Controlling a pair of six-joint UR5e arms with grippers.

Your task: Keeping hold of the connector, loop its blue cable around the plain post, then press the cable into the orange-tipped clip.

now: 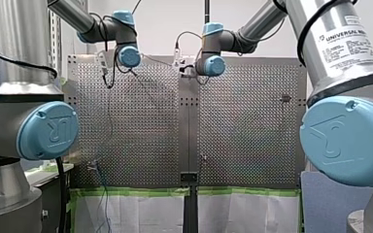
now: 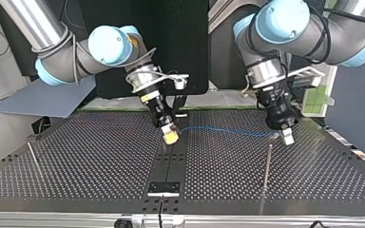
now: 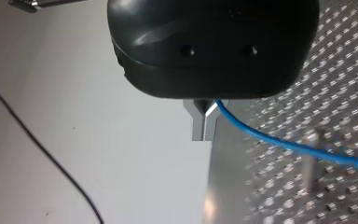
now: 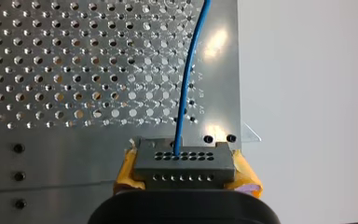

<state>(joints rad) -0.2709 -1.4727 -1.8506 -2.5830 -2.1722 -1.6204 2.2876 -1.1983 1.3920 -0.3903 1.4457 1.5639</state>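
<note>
Two holds | my right gripper (image 2: 170,135) clamps the grey connector (image 4: 182,162) in yellow pads (image 4: 246,176) | my left gripper (image 3: 204,123) pinches the blue cable (image 3: 279,144), nearly taut | thin post (image 2: 267,164) at its seven o'clock, top view | likely risk: looping pull drags connector loose.

A pale wall (image 1: 165,24) backs the perforated table (image 1: 243,126), whose near edge carries green tape (image 1: 141,191) over white sheeting (image 1: 141,213).

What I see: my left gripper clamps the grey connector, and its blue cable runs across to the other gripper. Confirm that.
Wrong arm. The right wrist view shows my right gripper clamping the grey connector. Its blue cable does run across to the other gripper, which is my left gripper.
</note>
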